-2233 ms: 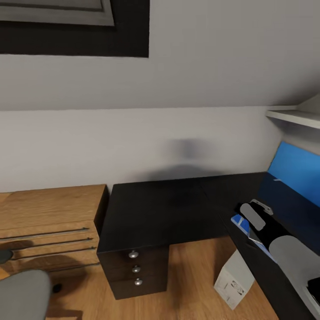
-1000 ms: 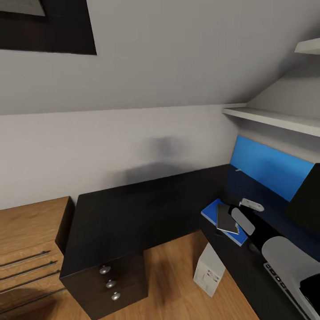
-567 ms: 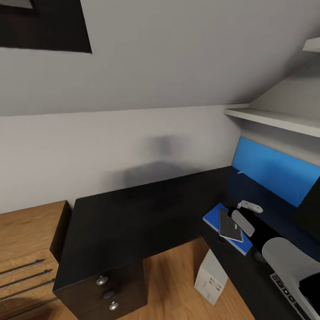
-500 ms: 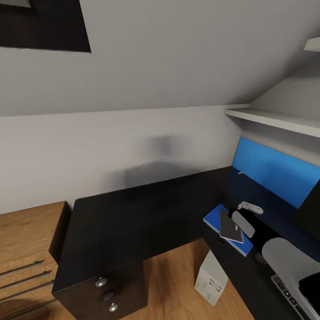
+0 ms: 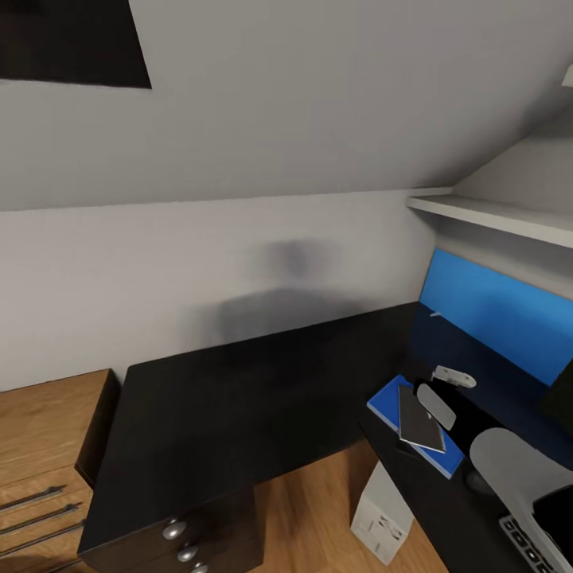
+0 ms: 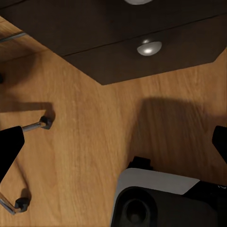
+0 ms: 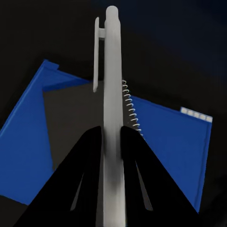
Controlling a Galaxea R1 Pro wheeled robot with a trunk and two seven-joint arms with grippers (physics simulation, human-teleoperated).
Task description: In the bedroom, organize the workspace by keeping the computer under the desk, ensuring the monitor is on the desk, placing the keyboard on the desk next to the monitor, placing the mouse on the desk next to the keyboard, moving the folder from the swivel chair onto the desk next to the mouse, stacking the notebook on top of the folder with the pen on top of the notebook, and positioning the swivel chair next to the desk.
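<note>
Right wrist view shows the right claw (image 7: pixel 112 142) clenched on one white pen (image 7: pixel 111 85), above one dark notebook (image 7: pixel 80 118) lying on one blue folder (image 7: pixel 170 137) on the desk (image 5: pixel 239 398). Left claw (image 6: pixel 113 142) spread open above floor (image 6: pixel 94 151). No writing is readable.

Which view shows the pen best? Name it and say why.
The right wrist view: the pen runs up the frame, clip visible, clamped between the right gripper fingers above the notebook and folder. The head view shows it as a small white sliver.
</note>
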